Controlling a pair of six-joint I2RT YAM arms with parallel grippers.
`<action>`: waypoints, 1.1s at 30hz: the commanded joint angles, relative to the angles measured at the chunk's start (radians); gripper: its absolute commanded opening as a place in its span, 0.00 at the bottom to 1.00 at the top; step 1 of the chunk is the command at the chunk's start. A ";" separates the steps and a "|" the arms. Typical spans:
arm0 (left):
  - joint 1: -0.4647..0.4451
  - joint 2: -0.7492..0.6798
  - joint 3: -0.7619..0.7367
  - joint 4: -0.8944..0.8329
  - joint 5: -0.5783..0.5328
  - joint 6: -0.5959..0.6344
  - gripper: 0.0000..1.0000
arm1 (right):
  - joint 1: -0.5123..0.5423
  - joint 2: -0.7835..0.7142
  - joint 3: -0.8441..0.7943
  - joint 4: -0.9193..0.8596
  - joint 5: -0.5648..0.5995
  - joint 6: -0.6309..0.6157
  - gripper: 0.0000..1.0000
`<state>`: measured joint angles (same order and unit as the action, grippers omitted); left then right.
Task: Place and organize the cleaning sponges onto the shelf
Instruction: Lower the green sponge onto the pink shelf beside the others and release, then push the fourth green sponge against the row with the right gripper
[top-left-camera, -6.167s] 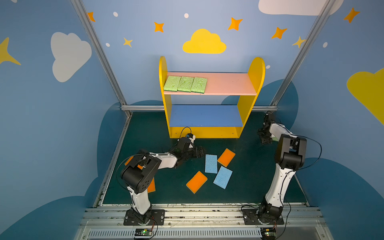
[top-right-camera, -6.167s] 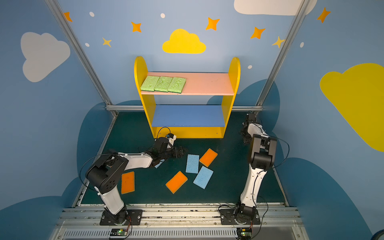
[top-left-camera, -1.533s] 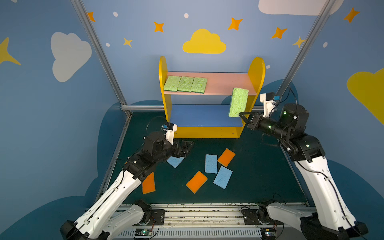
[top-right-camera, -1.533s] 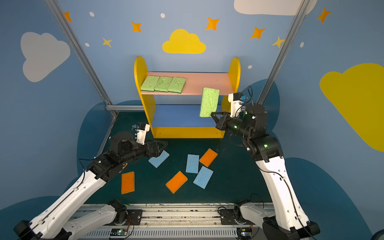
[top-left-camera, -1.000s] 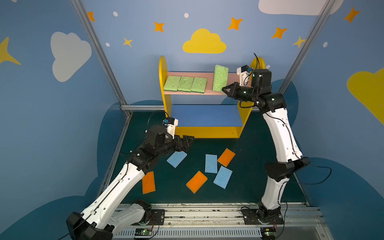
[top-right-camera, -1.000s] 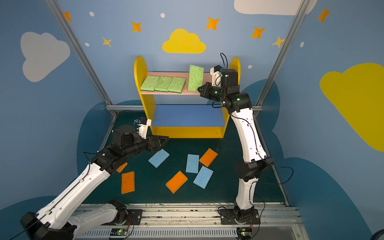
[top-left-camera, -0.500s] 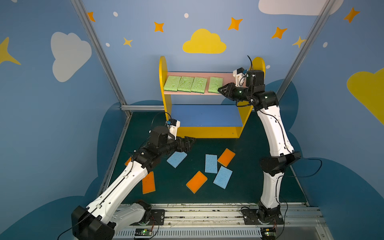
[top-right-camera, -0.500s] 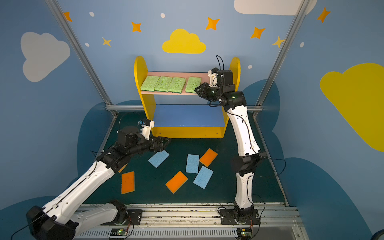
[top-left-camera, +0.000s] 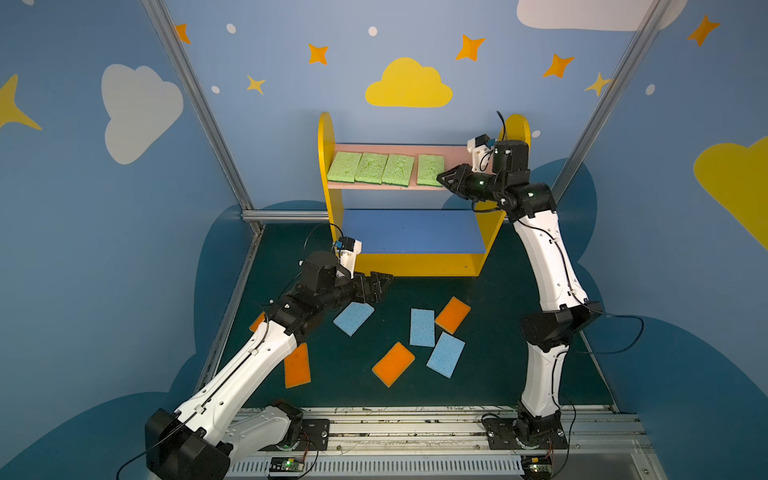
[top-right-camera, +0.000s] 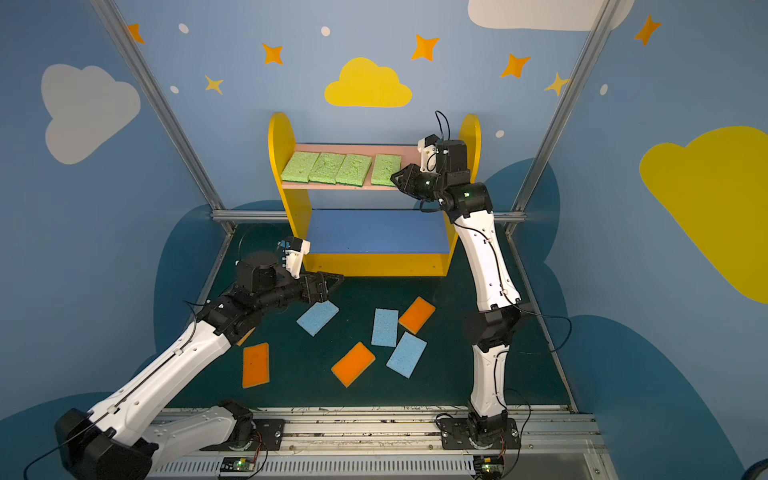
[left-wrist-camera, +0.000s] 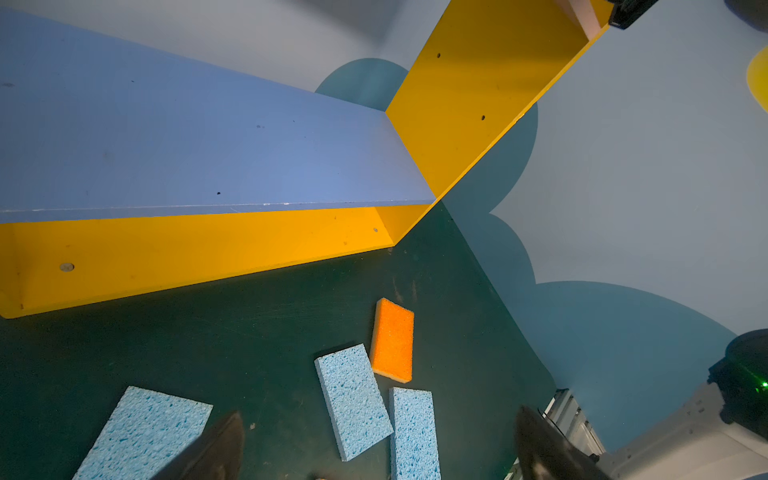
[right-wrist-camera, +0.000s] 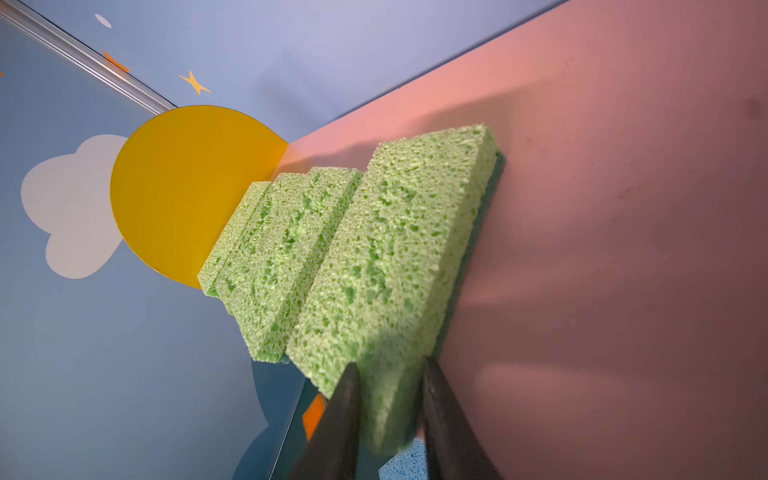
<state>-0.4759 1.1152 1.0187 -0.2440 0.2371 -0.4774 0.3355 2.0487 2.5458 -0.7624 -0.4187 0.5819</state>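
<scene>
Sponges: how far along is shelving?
Done: four green sponges in a row on the pink board. In hand: right pincer straddles the rightmost one's near end, grip unclear; left pincer hangs open near a blue sponge. Left: three blue and four orange on the floor, one partly under the left arm; blue board bare.

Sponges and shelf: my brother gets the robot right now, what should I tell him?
Left gripper: open, above the floor by a blue sponge.
Right gripper: jaws astride the rightmost green sponge's end; grip unclear.
Done: four green sponges on the pink board.
Remaining: three blue and four orange sponges on the floor, one orange partly under the left arm; blue board bare.
</scene>
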 joint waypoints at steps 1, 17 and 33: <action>0.004 -0.006 -0.006 0.015 0.014 -0.002 1.00 | -0.003 0.017 -0.011 0.016 -0.017 0.005 0.23; 0.003 0.020 -0.008 0.028 0.021 -0.005 1.00 | 0.011 0.032 -0.026 0.092 -0.077 0.021 0.20; 0.004 0.022 -0.018 0.032 0.023 -0.011 1.00 | 0.016 0.057 -0.023 0.150 -0.097 0.042 0.35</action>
<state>-0.4759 1.1324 1.0161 -0.2298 0.2443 -0.4831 0.3470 2.0838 2.5259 -0.6254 -0.5079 0.6270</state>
